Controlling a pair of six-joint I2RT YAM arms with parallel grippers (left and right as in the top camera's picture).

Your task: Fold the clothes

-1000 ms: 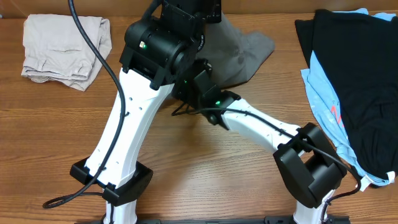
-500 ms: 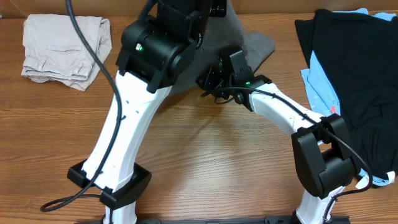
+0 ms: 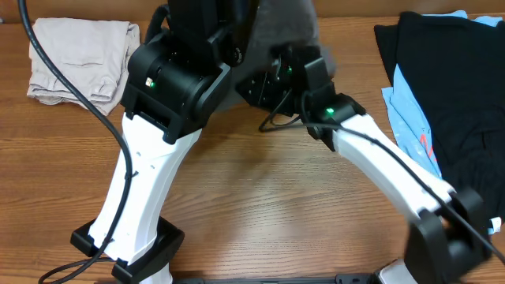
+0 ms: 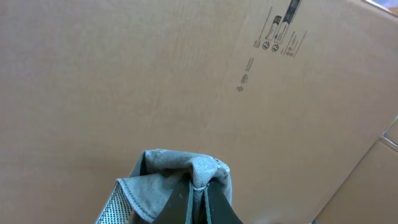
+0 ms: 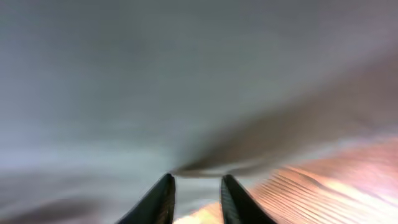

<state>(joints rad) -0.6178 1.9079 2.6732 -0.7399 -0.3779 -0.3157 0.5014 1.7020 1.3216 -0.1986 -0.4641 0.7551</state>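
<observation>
Overhead and wrist views, shorts lifted at the far edge of the wooden table (image 3: 260, 205).

Your left gripper (image 4: 198, 191) has its fingers together, clamped on a bunched fold of the mid-grey woven shorts (image 4: 168, 177). In the left wrist view the cloth puckers over the fingertips, with a plain brown cardboard wall (image 4: 186, 74) behind it. From overhead, the left arm rises from its base at the near left and reaches toward the top centre. There the grey shorts show as a raised mass of cloth between the two arms, at the far side of the table.

Your right gripper (image 5: 196, 186) points into the same grey cloth. Its two dark fingers (image 5: 163, 194) stand a little apart, with nothing visibly pinched between them. The right wrist view is blurred, and wood grain shows at its lower right. You cannot tell whether the fingertips touch the fabric.

A folded beige garment (image 3: 79, 55) lies at the far left, its right edge partly hidden by the left arm. A black garment (image 3: 458, 95) lies at the right edge over a light-blue garment (image 3: 406, 118).
</observation>
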